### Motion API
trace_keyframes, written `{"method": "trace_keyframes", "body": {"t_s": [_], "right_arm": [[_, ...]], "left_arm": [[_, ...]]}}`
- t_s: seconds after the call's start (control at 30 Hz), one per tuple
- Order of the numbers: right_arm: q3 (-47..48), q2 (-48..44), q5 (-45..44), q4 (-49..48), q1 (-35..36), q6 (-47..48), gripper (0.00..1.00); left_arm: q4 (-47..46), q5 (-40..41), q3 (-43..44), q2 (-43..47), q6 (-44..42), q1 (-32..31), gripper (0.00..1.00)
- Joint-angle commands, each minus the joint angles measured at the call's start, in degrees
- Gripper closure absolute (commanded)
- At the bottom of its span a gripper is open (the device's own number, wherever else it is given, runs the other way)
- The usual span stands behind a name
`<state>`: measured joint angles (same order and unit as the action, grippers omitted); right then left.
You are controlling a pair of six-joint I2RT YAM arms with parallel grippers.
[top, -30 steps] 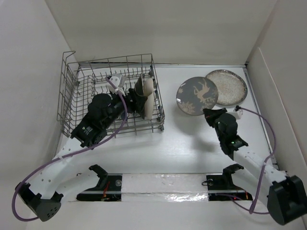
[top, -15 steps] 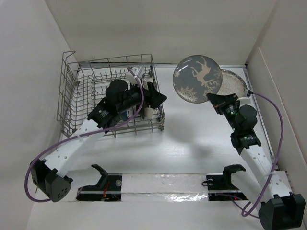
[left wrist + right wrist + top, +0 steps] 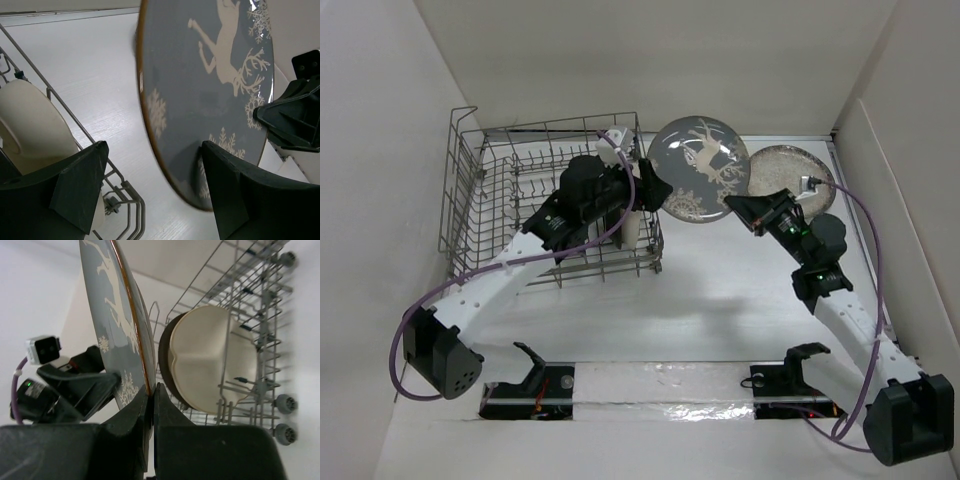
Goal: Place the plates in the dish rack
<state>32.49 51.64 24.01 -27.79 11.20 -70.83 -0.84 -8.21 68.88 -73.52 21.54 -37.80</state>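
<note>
The dark grey deer plate (image 3: 698, 170) hangs upright in the air just right of the dish rack (image 3: 460, 190). My right gripper (image 3: 745, 212) is shut on its lower right rim, as the right wrist view (image 3: 151, 390) shows. My left gripper (image 3: 650, 185) is open, and the plate's left edge (image 3: 200, 90) stands between its jaws, close to the right finger (image 3: 250, 200). The cream sectioned plate (image 3: 210, 360) and the brown-rimmed plate (image 3: 165, 355) stand upright in the rack's right end. The speckled plate (image 3: 800, 170) lies on the table behind my right gripper.
The rack's wire corner (image 3: 120, 200) sits just below my left gripper. White walls close the table on the left, back and right. My arm bases and cables lie along the near edge (image 3: 660, 385).
My right gripper lifted the deer plate off the table and carried it left toward the rack. My left arm swung out of the rack to the right, and its open jaws now straddle the plate's edge.
</note>
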Motion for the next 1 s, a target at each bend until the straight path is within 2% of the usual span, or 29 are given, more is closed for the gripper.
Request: {"method": "trace_keyframes", "body": {"t_s": [0.0, 0.03, 0.13, 0.17, 0.23, 0.27, 0.37, 0.4, 0.43, 0.5, 0.53, 0.57, 0.6, 0.63, 0.73, 0.97], "right_arm": [[4.51, 0.74, 4.72, -15.62, 1.98, -3.53, 1.0], [4.6, 1.44, 5.51, -16.76, 3.37, -3.79, 1.0], [4.77, 4.43, 6.13, -19.04, 5.4, -4.76, 1.0], [4.95, 5.83, 6.05, -19.4, 5.93, -4.67, 1.0], [5.3, 7.16, 6.05, -19.84, 6.99, -4.15, 1.0], [5.48, 7.77, 6.05, -20.28, 7.77, -4.06, 1.0], [6.62, 10.4, 7.71, -20.99, 8.4, -2.66, 0.98], [7.4, 11.63, 8.15, -21.16, 8.4, -2.3, 0.92], [7.59, 11.99, 8.42, -21.51, 8.92, -1.95, 0.75], [7.85, 12.35, 8.6, -21.17, 8.93, -0.89, 0.56], [8.11, 12.78, 9.47, -21.16, 8.93, -0.54, 0.44], [8.64, 12.96, 9.91, -21.16, 8.93, -0.02, 0.35], [8.64, 13.14, 10.35, -21.16, 8.93, 0.07, 0.35], [9.08, 13.4, 10.88, -21.34, 8.4, 0.25, 0.27], [9.61, 13.23, 12.89, -20.21, 7.7, 1.57, 0.18], [6.98, 11.47, 13.78, -16.08, 3.66, 5.86, 0.17]], "left_arm": [[-4.26, 1.35, 2.66, -0.14, -0.62, -0.17, 0.29], [-4.52, 1.26, 2.49, 0.12, -0.54, -0.17, 0.3], [-7.15, 0.65, 1.17, 1.53, 0.08, -0.17, 0.46], [-7.94, 0.74, 0.82, 2.06, 0.34, -0.17, 0.68], [-8.04, 1.78, 0.29, 3.55, 0.95, -0.17, 0.92], [-7.17, 2.4, 0.11, 4.08, 1.13, -0.17, 1.0], [-5.15, 4.68, -0.15, 6.62, 0.96, -0.17, 1.0], [-4.44, 5.74, -0.15, 8.55, 0.79, -0.17, 1.0], [-3.82, 7.57, -0.15, 9.78, 0.7, -0.17, 1.0], [-2.5, 7.68, 0.11, 13.29, 0.43, 0.36, 1.0], [-1.8, 10.9, 0.46, 14.35, 0.43, 0.36, 1.0], [-0.58, 12.93, 1.16, 16.28, 0.17, 0.36, 1.0], [0.04, 12.95, 1.69, 17.17, 0.08, 0.36, 1.0], [0.66, 15.22, 2.22, 17.96, -0.18, 0.36, 1.0], [5.14, 21.97, 5.38, 20.69, -1.58, 0.36, 1.0], [15.49, 34.29, 10.74, 23.86, -2.82, 0.89, 1.0]]}}
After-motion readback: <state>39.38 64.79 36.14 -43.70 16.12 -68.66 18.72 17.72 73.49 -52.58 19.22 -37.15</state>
